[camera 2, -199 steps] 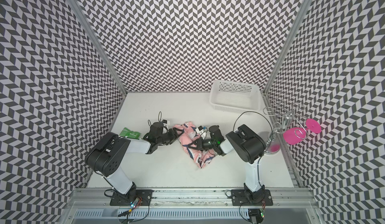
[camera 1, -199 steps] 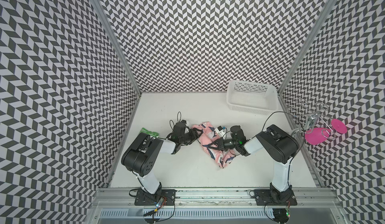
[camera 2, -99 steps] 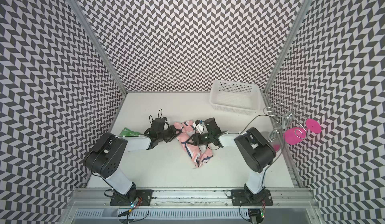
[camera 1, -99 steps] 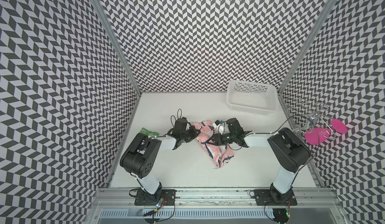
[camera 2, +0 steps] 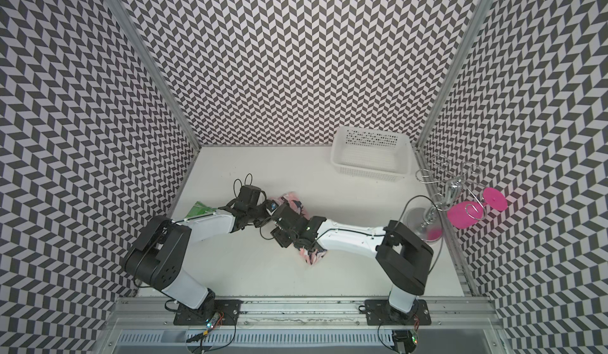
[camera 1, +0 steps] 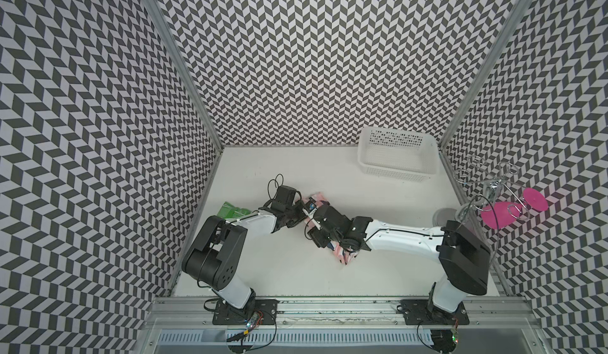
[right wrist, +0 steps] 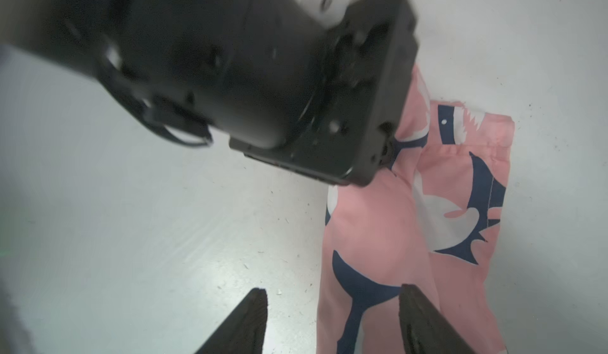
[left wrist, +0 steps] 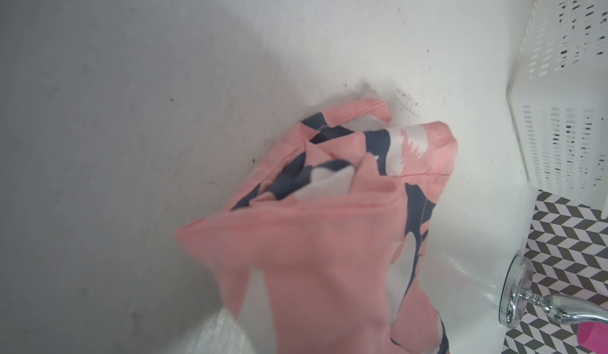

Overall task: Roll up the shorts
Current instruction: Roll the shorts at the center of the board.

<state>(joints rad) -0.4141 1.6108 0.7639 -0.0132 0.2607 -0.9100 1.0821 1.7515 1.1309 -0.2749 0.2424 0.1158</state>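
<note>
**Chevron-walled cell: shorts [camera 1: 343, 254] crumpled near centre, not rolled**

Black-and-white chevron panels on three sides, white table [camera 1: 286, 270] below. The shorts lie a little left of the table's middle, pink with navy-and-white sharks. In both top views [camera 2: 311, 255] the two arms cover their middle, so only a far end and a near end show. Loose folds throughout. The right wrist view has one stretch lying flat on the table [right wrist: 378, 230].

At the far-left edge of the shorts sits the left gripper [camera 1: 302, 208], jaws pressed together on a fold. In the left wrist view that cloth [left wrist: 329, 237] tents up toward the camera and hides the fingertips.

Low over the shorts from the right comes the right gripper [right wrist: 332, 303], jaws apart, gripping nothing. One finger [right wrist: 424, 322] hangs over pink cloth, its mate over bare table.

Left of the shorts, by the left wall and partly under the left arm: green snack bag [camera 1: 230, 210].

Far right corner, well apart from the shorts: white perforated basket [camera 1: 394, 173].

Right edge: wire rack [camera 1: 490, 187] with a pink glass [camera 1: 496, 214] on it.
</note>
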